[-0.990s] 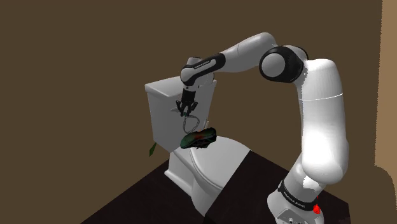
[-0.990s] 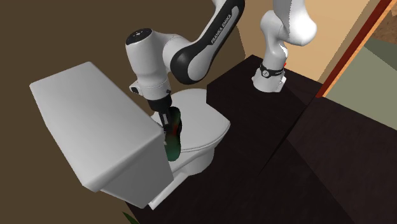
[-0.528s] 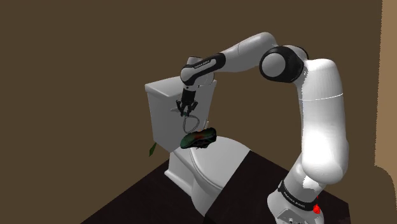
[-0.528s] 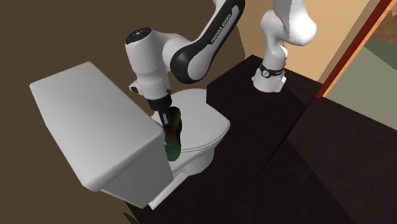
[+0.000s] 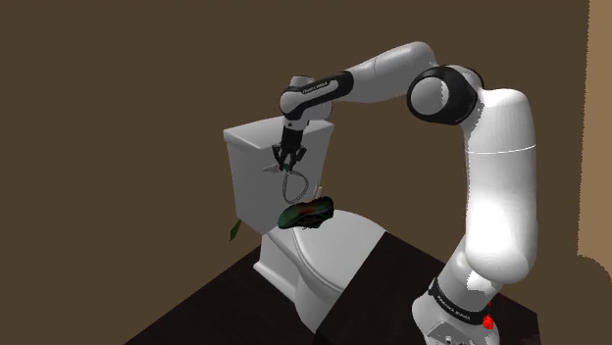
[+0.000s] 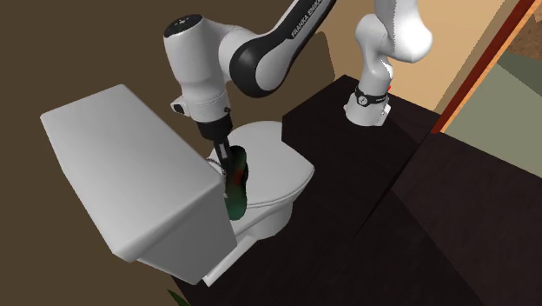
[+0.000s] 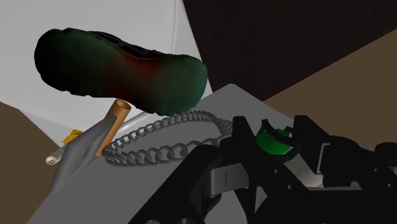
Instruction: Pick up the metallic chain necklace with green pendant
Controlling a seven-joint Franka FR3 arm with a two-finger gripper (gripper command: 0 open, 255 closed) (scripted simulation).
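One silvery chain necklace point(image 5: 293, 183) hangs in a loop from my gripper point(image 5: 290, 163), in front of the white toilet tank point(image 5: 253, 191) and just above a dark green lump point(image 5: 306, 212) resting on the closed toilet lid point(image 5: 338, 247). On the wrist view I see both fingers point(image 7: 245, 137) pinched tight on its green pendant point(image 7: 273, 141), the chain trailing away below them.

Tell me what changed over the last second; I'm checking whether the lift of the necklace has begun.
The gripper, shut on the necklace at its green pendant, rose a little above the toilet, and the hanging chain came up with it. It already held the necklace before, and nothing was let go. The dark green object on the toilet and the toilet itself stayed put.
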